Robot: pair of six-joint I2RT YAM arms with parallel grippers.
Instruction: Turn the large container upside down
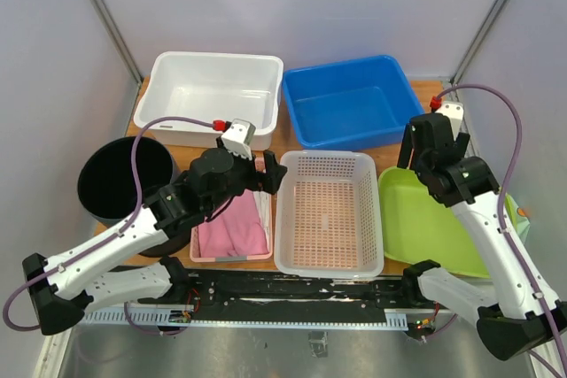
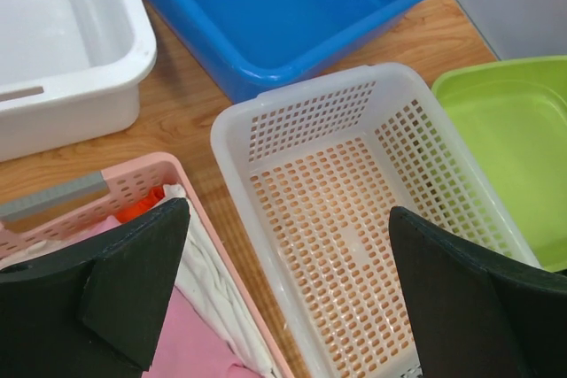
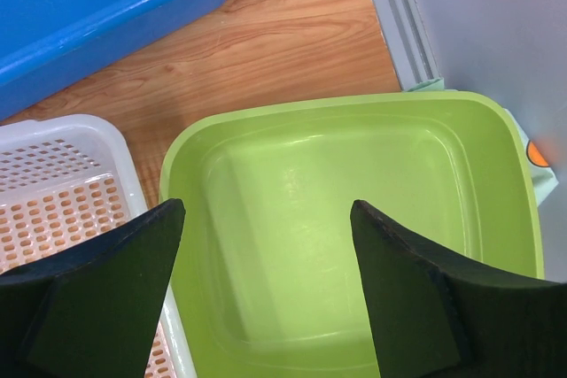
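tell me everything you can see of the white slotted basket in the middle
The white basket is a rectangular plastic crate with rounded corners and a rolled rim. Rows of slots pierce its walls and floor, so the wooden table shows through. It stands upright, open side up, empty, near the table's front edge. The pink basket sits close on its left, the green tub on its right, the blue tub behind. The left gripper hangs open over its far left corner, seemingly clear of it.

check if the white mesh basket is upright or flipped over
Upright: the white mesh basket has its open side up, holed floor showing, nothing inside.
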